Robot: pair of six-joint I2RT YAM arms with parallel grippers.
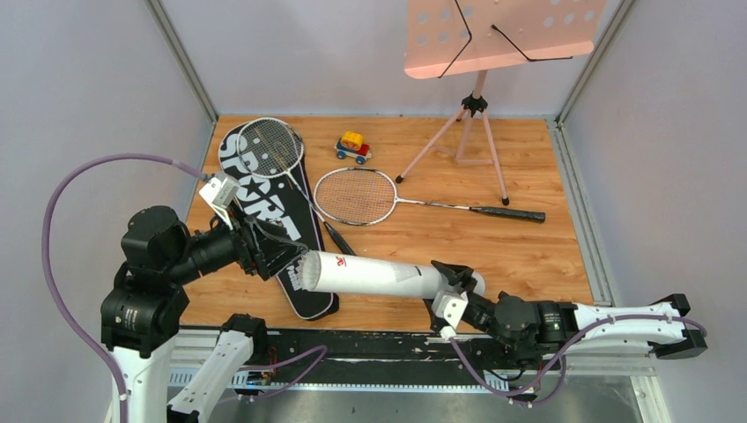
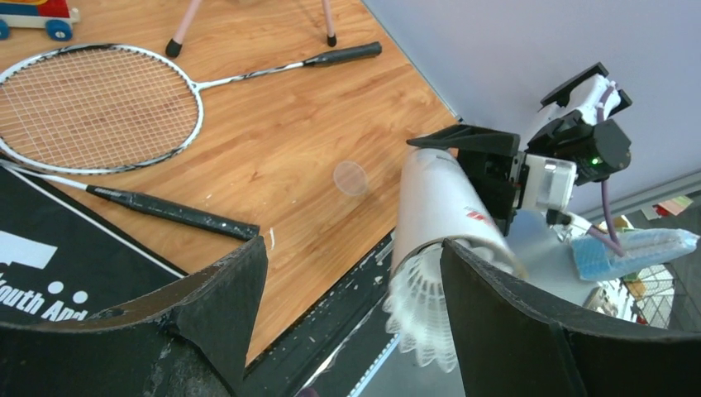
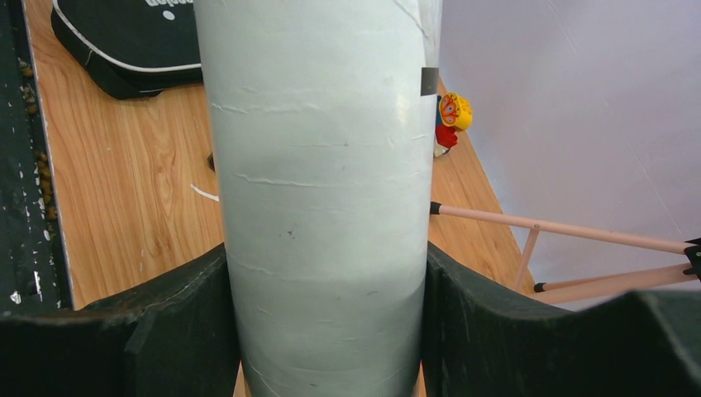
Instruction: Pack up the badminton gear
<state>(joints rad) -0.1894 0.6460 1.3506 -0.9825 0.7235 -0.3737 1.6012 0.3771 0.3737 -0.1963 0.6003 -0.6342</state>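
Smooth cylindrical tube (image 1: 370, 275), feathery shuttlecock (image 2: 417, 322) apparently inside

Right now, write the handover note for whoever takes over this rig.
Right gripper: shut on the white tube, held roughly level near the front edge.
Left gripper: jaws open, just off the tube's mouth.
Done so far: a shuttlecock sticks out of that mouth; no others in view.
One racket lies across the black bag, the second racket on the table beside it.
Left: seat the shuttlecock, then bag rackets and tube.
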